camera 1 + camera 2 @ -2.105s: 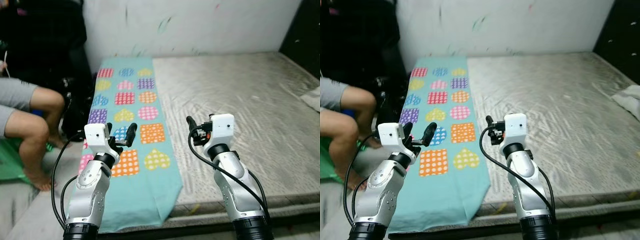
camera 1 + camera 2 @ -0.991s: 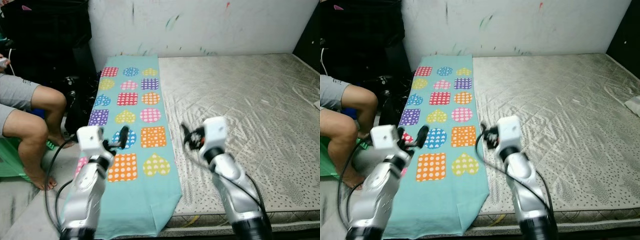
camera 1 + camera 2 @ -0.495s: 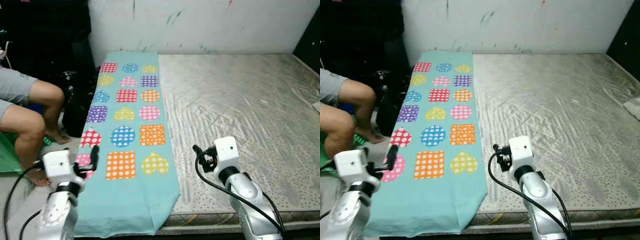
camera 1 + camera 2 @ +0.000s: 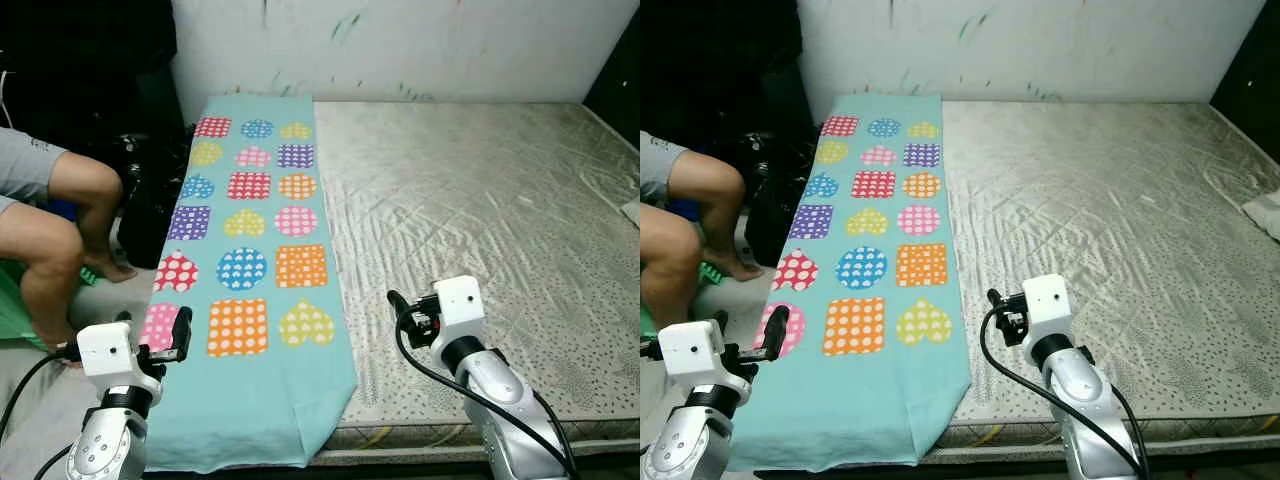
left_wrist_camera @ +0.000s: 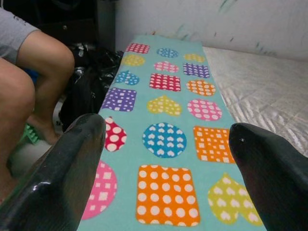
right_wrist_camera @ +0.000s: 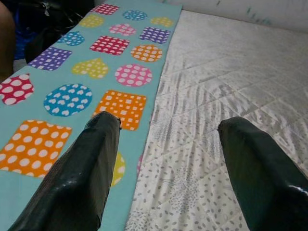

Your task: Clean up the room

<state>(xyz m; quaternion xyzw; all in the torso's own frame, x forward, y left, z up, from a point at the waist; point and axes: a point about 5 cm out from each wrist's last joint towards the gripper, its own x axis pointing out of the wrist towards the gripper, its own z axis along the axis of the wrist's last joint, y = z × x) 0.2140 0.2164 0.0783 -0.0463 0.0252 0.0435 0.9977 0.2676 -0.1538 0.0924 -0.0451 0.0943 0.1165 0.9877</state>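
A humanoid robot stands at the foot of a bare quilted mattress (image 4: 480, 200), both arms raised over its near edge with nothing in either grip. The left gripper (image 5: 166, 192) hovers above the near end of a teal blanket (image 4: 250, 400) patterned with spotted hearts, squares and circles; its two black fingers are spread wide, and the cloth shows between them untouched. The right gripper (image 6: 163, 168) hangs just beside the blanket's inner edge, over the mattress, its fingers likewise wide apart and empty. The blanket lies flat in a long strip along the robot's left side of the mattress, running from the paint-flecked wall (image 4: 420, 45) to the near edge, where its end droops over the side (the likeliest thing here to be tidied, judging by the task). With the grippers flanking that near end and opened, the pose reads as readiness to take hold of the cloth, though no contact has been made. A seated person's bare legs (image 4: 60, 240) are close to the blanket's outer edge, next to a dark bag (image 4: 150, 200) on the floor, so any pull toward that side would want care. A pale scrap of fabric (image 4: 1265, 212) lies at the mattress's far right edge.
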